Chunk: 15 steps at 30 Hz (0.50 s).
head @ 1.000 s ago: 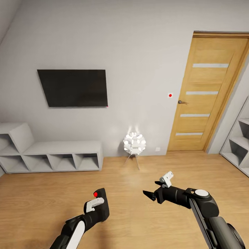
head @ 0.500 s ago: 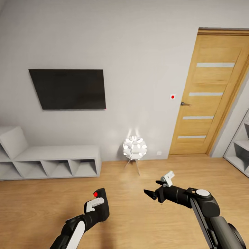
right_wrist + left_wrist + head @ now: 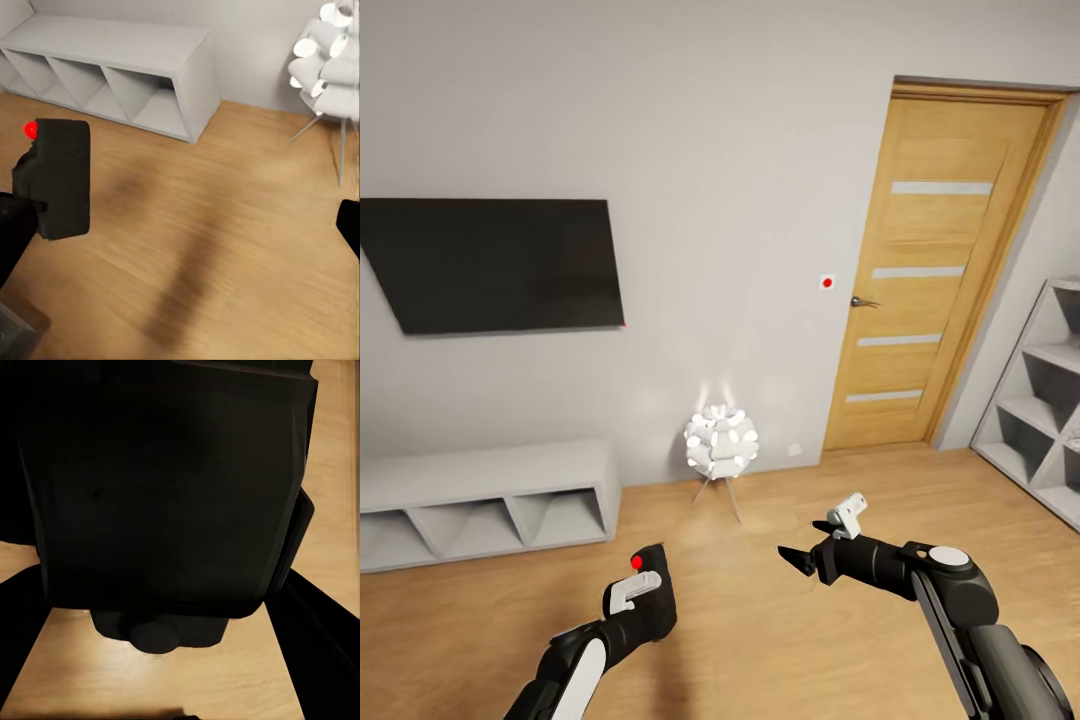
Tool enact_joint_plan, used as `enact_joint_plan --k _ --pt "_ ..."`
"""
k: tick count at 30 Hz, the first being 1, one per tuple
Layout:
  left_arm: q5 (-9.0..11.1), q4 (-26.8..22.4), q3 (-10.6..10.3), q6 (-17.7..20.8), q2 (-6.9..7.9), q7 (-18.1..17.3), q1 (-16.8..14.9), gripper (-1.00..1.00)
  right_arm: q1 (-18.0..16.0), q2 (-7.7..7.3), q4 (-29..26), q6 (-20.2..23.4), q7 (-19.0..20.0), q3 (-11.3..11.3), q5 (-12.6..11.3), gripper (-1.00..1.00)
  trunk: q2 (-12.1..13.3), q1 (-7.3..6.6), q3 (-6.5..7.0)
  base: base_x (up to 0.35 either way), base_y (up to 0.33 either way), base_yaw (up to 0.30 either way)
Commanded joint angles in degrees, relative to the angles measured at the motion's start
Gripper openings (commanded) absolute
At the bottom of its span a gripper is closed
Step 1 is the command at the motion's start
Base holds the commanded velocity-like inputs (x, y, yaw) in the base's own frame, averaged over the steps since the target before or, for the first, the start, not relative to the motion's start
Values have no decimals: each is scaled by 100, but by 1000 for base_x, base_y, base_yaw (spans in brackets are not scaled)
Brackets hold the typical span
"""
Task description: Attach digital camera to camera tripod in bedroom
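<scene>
I hold the digital camera (image 3: 652,592), a chunky black body with a red button (image 3: 636,562) on top, upright in my left gripper (image 3: 638,604), which is shut on it low over the plank floor. In the left wrist view the camera's black body (image 3: 161,487) sits between the dark fingers. My right gripper (image 3: 800,562) hangs open to the right of the camera, pointing toward it, with nothing in it. From the right wrist view the camera (image 3: 64,176) stands out against the floor. The camera tripod is out of view.
Low white cube shelves (image 3: 480,495) run along the grey wall under a black TV (image 3: 490,262). A white globe lamp (image 3: 720,442) on thin legs stands ahead. The wooden door (image 3: 930,270) is at the right, with taller white shelves (image 3: 1040,400) beside it.
The whole picture has shifted: the TV, low shelves and lamp have slid left and the right-hand shelves show more, so the camera moved. Both arms keep their pose, the camera still held.
</scene>
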Motion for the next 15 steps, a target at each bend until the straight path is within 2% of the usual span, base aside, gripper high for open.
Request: enact_joint_plan --k 1,8,15 --pt "62 -10 -5 23 1 48 -4 -100 -7 1 -6 13 57 -6 60 100 -11 6 -12 329 0 -253" --pt "62 -10 -5 23 1 47 -4 -100 -9 -1 -6 13 57 -8 59 100 -11 6 -12 329 -7 -258" --pt "62 -10 -4 23 1 47 -4 -100 -9 -4 -6 13 58 -9 58 100 -11 6 -12 329 -71 -262"
